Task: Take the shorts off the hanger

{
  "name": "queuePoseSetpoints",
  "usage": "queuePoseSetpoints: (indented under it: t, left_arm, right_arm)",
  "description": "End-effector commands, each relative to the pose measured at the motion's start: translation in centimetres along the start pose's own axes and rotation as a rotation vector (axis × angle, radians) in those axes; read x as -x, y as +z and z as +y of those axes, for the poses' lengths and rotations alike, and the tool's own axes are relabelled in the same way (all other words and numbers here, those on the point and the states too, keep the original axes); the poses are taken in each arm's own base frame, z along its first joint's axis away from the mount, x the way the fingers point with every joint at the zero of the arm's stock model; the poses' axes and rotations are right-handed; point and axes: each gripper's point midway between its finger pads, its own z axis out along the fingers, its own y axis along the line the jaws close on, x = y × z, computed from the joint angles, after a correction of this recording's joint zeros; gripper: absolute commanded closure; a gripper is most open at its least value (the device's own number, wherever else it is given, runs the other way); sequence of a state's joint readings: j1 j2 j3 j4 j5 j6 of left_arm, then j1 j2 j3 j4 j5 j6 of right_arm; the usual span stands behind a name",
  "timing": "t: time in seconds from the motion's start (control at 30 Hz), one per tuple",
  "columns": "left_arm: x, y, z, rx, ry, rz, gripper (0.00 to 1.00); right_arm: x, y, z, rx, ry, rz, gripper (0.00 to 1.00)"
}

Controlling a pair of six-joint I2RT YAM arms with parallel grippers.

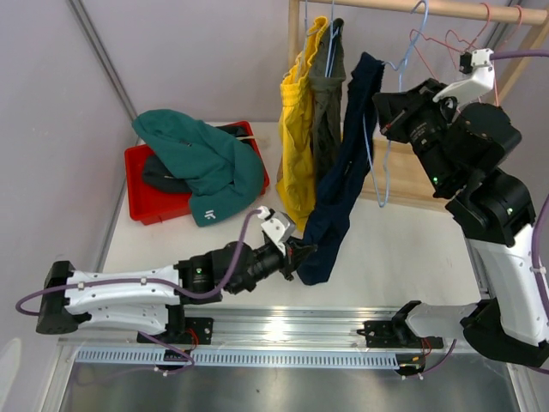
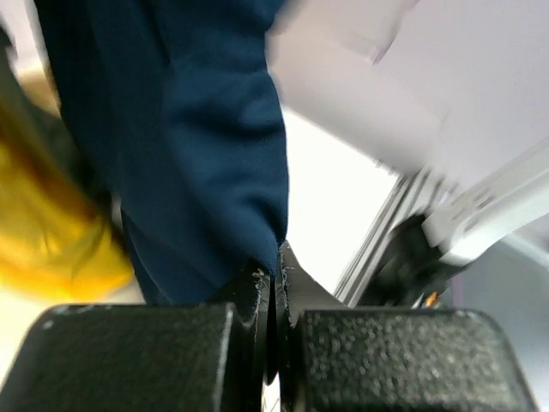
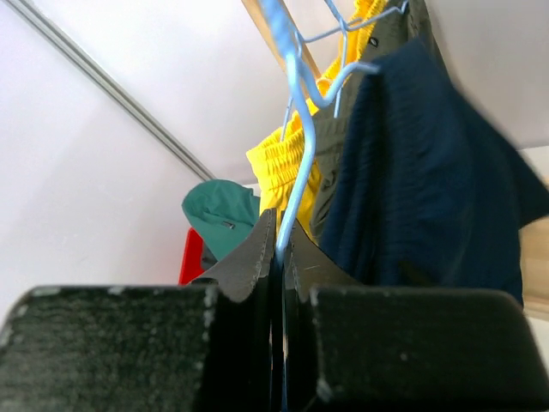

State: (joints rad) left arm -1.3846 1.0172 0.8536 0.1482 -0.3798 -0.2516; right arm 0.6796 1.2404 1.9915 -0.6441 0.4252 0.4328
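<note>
The navy shorts hang from a light blue hanger on the wooden rail and are stretched down to the left. My left gripper is shut on their lower hem; the left wrist view shows the navy cloth pinched at my left gripper. My right gripper is shut on the blue hanger wire, with the fingertips either side of it. Yellow shorts and olive-grey shorts hang beside the navy pair. Teal green shorts lie over black shorts in a red bin.
The wooden rack's rail runs across the top right, with empty red wire hangers on it. Its wooden base lies behind my right arm. A grey wall and a diagonal metal strip stand at the left.
</note>
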Motion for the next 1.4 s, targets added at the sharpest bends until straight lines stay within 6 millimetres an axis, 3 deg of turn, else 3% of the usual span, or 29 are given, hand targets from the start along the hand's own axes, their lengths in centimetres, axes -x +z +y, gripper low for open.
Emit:
queuePoseSetpoints:
  t: [0.0, 0.13, 0.2, 0.27, 0.3, 0.33, 0.37, 0.4, 0.47, 0.53, 0.57, 0.6, 0.67, 0.7, 0.73, 0.77, 0.87, 0.93, 1.1, 1.2, 1.23, 1.27, 1.33, 1.37]
  left_arm:
    - [-5.5, -0.2, 0.6, 0.020, -0.015, 0.123, 1.00]
    - [-6.5, 1.2, 1.1, 0.064, 0.013, 0.142, 1.00]
    - [-2.7, 2.7, 1.1, 0.103, 0.049, 0.087, 1.00]
    - [-0.7, 4.7, 2.2, 0.160, 0.089, 0.096, 1.00]
    - [2.6, 5.7, 3.8, 0.205, 0.097, 0.048, 1.00]
    - [5.0, 6.3, 4.2, 0.214, 0.104, 0.042, 1.00]
    - [5.0, 7.4, 5.5, 0.249, 0.123, 0.067, 1.00]
    - [11.0, 7.7, 6.8, 0.285, 0.098, -0.037, 1.00]
    - [11.8, 8.4, 9.0, 0.340, 0.125, -0.001, 1.00]
    - [17.9, 7.8, 10.6, 0.386, 0.135, -0.090, 1.00]
    - [18.7, 7.7, 11.5, 0.413, 0.149, -0.089, 1.00]
    - [21.1, 8.1, 12.7, 0.449, 0.147, -0.123, 1.00]
    - [25.9, 6.7, 13.3, 0.495, 0.162, -0.184, 1.00]
    - [25.5, 7.6, 14.6, 0.531, 0.179, -0.156, 1.00]
    - [25.6, 7.2, 15.0, 0.552, 0.193, -0.134, 1.00]
    - [28.9, 5.4, 14.6, 0.570, 0.200, -0.206, 1.00]
    - [32.0, 1.2, 14.5, 0.621, 0.227, -0.274, 1.00]
    - [34.1, -3.4, 15.4, 0.719, 0.235, -0.332, 1.00]
    - [35.5, -11.2, 21.8, 0.977, 0.244, -0.337, 1.00]
    - [36.0, -13.2, 24.8, 1.034, 0.225, -0.333, 1.00]
    - [36.0, -12.9, 25.3, 1.020, 0.228, -0.320, 1.00]
    - [35.4, -12.7, 27.7, 1.067, 0.227, -0.286, 1.00]
    - [36.1, -12.7, 28.7, 1.056, 0.201, -0.310, 1.00]
    - [36.0, -13.0, 30.5, 1.087, 0.192, -0.306, 1.00]
  right_arm:
    - [8.8, -3.9, 1.4, 0.073, 0.081, -0.247, 1.00]
    - [8.5, -5.5, 2.1, 0.131, 0.136, -0.199, 1.00]
    - [7.6, -6.1, 2.6, 0.164, 0.194, -0.150, 1.00]
    - [5.3, -7.1, 2.6, 0.193, 0.220, -0.060, 1.00]
    - [4.5, -7.5, 2.6, 0.204, 0.237, -0.027, 1.00]
    - [3.4, -8.0, 2.5, 0.208, 0.280, 0.017, 1.00]
    - [3.2, -9.5, 2.6, 0.243, 0.304, 0.042, 1.00]
    - [1.4, -9.7, 2.1, 0.223, 0.328, 0.103, 1.00]
    - [0.4, -11.0, 1.6, 0.217, 0.348, 0.151, 1.00]
    - [0.0, -13.1, 1.3, 0.227, 0.364, 0.203, 1.00]
    - [-0.1, -13.7, 1.2, 0.230, 0.367, 0.219, 1.00]
    - [-0.1, -14.9, 1.7, 0.261, 0.368, 0.257, 1.00]
    - [0.2, -15.9, 1.8, 0.276, 0.368, 0.275, 1.00]
    - [0.3, -16.2, 1.9, 0.280, 0.362, 0.281, 1.00]
    - [0.9, -17.2, 1.8, 0.284, 0.354, 0.276, 1.00]
    - [1.2, -17.4, 1.4, 0.272, 0.332, 0.261, 1.00]
    - [1.8, -17.8, 0.1, 0.213, 0.287, 0.228, 1.00]
    - [2.0, -17.6, -0.5, 0.184, 0.277, 0.206, 1.00]
    - [1.1, -16.0, -0.4, 0.185, 0.260, 0.212, 1.00]
    - [0.6, -14.6, -0.2, 0.182, 0.243, 0.220, 1.00]
    - [0.5, -14.2, -0.2, 0.179, 0.234, 0.222, 1.00]
    - [0.2, -13.6, -0.1, 0.173, 0.226, 0.231, 1.00]
    - [0.1, -12.9, -0.2, 0.164, 0.208, 0.226, 1.00]
    - [-0.2, -12.3, -0.3, 0.153, 0.201, 0.231, 1.00]
